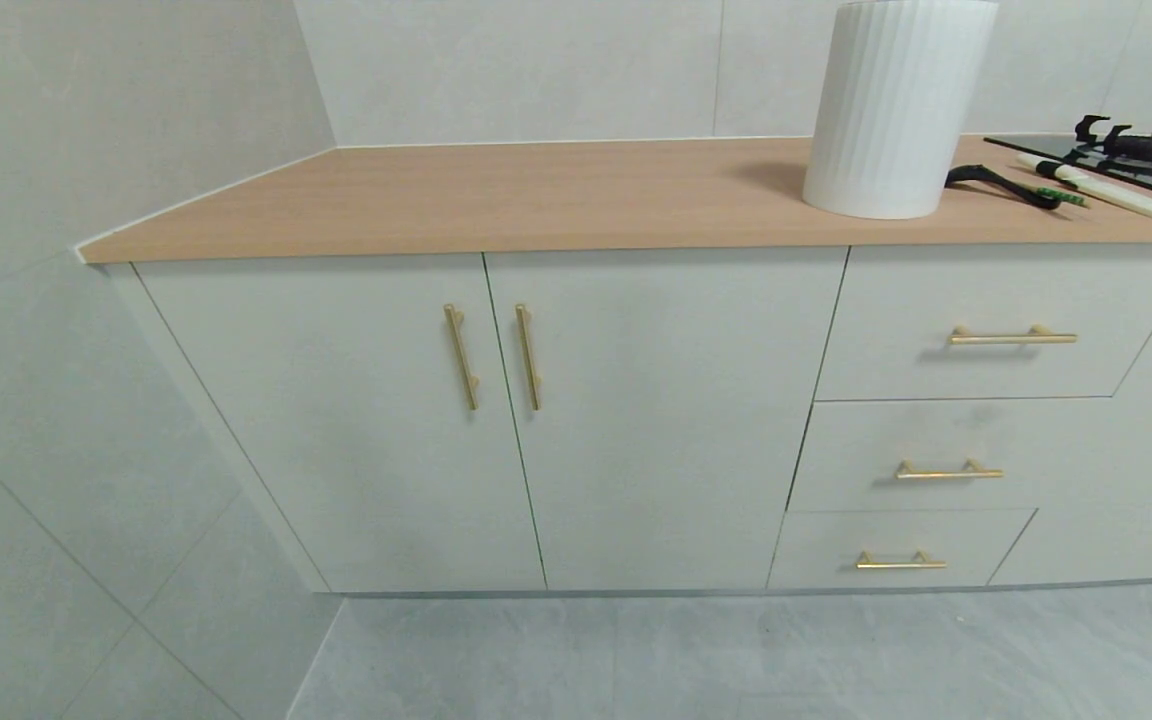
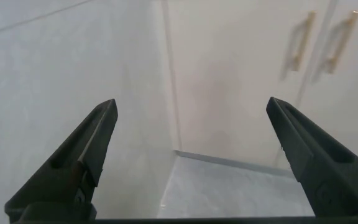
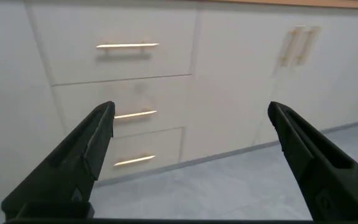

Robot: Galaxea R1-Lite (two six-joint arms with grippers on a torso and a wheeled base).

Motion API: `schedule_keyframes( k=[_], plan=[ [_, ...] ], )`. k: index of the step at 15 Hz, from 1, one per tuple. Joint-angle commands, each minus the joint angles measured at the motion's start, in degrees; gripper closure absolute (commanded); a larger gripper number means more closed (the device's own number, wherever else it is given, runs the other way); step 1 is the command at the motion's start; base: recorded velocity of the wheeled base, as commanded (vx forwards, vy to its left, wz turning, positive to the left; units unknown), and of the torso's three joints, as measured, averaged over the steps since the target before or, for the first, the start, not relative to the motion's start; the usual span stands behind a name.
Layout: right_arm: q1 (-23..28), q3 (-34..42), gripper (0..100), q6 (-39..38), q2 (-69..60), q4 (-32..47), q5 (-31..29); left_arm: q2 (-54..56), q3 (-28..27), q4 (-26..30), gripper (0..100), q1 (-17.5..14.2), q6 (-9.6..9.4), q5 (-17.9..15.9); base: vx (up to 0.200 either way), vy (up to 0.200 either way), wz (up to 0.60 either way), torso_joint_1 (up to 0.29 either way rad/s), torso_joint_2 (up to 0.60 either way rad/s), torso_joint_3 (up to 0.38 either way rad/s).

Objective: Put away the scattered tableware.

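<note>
On the wooden countertop (image 1: 496, 195), at the far right, lie a black curved utensil (image 1: 1001, 186), a small green-handled piece (image 1: 1064, 196) and a long white-handled utensil (image 1: 1111, 190). A tall white ribbed container (image 1: 891, 105) stands just left of them. My left gripper (image 2: 191, 102) is open and empty, low down, facing the cabinet's left corner and the tiled wall. My right gripper (image 3: 191, 106) is open and empty too, held in front of the drawer stack.
Below the counter are two cabinet doors with vertical gold handles (image 1: 461, 355) and three drawers, each with a gold bar handle: top (image 1: 1013, 337), middle (image 1: 949, 472), bottom (image 1: 900, 563). A black gas stove grate (image 1: 1151, 150) sits at the counter's far right. A tiled wall closes the left side.
</note>
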State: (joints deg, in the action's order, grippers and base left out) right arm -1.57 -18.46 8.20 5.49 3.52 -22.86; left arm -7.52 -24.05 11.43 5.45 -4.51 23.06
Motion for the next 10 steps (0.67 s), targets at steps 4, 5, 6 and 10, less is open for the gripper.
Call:
schedule_keyframes(
  k=[4,5,6,10],
  plan=[
    [1.6,8.9,0,-7.7,-5.5,-0.2,5.1,7.5,7.8,-0.6,0,-5.4,-1.91,-1.9,0.0,0.0,0.0,0.0,0.0,0.0],
    [1.6,14.8,0,-8.1,-5.5,-3.1,8.6,7.5,12.7,-3.9,0,-5.4,-1.55,-3.6,0.0,0.0,0.0,0.0,0.0,0.0],
    [1.6,16.2,0,-8.1,-5.5,-5.0,9.1,7.5,14.2,-5.4,0,-5.4,-1.73,-4.2,0.0,0.0,0.0,0.0,0.0,0.0],
    [1.6,18.5,0,-8.3,-5.4,-6.1,16.4,7.5,24.1,-14.5,0,-5.4,-2.96,-10.7,0.0,0.0,0.0,0.0,0.0,0.0]
  ],
)
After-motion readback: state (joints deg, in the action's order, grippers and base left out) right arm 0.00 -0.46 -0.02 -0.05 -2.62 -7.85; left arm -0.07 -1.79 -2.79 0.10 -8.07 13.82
